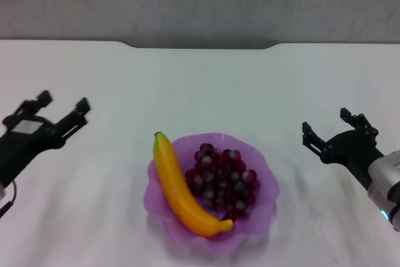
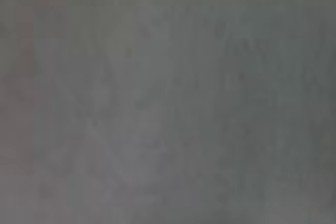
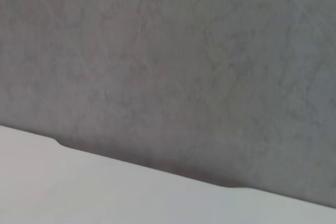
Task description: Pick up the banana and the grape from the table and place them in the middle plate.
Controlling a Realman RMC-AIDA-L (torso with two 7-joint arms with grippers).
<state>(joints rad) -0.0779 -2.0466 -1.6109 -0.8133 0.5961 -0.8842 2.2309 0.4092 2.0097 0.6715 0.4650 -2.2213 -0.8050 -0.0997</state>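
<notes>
The yellow banana (image 1: 181, 187) lies in the left half of the purple scalloped middle plate (image 1: 259, 159), its dark tip over the far-left rim. The bunch of dark red-purple grapes (image 1: 224, 181) lies in the plate beside it, to its right. The plate stands on the white table (image 1: 200, 85) near the front centre. My left gripper (image 1: 62, 107) is open and empty at the left, well apart from the plate. My right gripper (image 1: 326, 128) is open and empty at the right, also apart from it. The wrist views show neither fruit nor plate.
A grey wall (image 1: 200, 1) runs behind the table's far edge, which has a shallow notch in the middle. The right wrist view shows that wall (image 3: 168, 51) and the table's far edge (image 3: 105, 192). The left wrist view shows only a plain grey surface.
</notes>
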